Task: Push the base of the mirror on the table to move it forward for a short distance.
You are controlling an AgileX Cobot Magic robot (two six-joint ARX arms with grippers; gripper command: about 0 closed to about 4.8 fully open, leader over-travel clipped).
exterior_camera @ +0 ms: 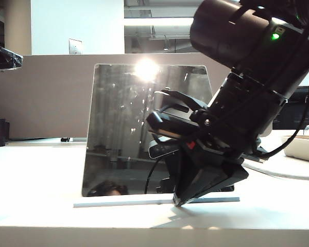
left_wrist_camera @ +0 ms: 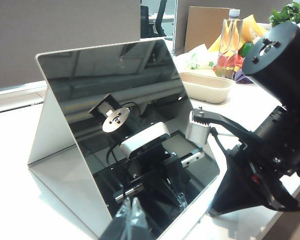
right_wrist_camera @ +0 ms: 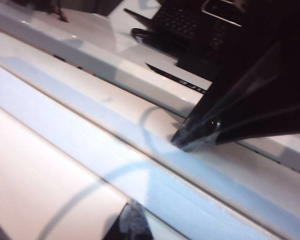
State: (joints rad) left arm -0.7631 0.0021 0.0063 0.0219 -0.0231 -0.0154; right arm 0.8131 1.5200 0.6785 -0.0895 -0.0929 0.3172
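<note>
Exterior view: the mirror (exterior_camera: 124, 128), a dark, smudged trapezoid with rounded upper corners, leans back at mid-table on its thin, pale bluish base (exterior_camera: 118, 202). The right gripper (exterior_camera: 179, 201) angles down from the right, its black wedge tip touching the slab's near edge right of centre; jaws look pressed together. The off-white matte table (exterior_camera: 36, 175) lies flat and smooth around it.

Left wrist view: the glossy panel reflects the left gripper; the right arm (left_wrist_camera: 270, 165) stands just beside the mirror's right end. A pale oval tray (left_wrist_camera: 207, 86) sits well apart, farther right. The left gripper itself shows at the bottom edge.

Right wrist view: the closed fingertips (right_wrist_camera: 190, 141) rest on the slab's long, straight edge. Pushing well likely means keeping the tip low against that edge and driving slowly and squarely, since an off-centre shove could swivel the light, slick stand.
</note>
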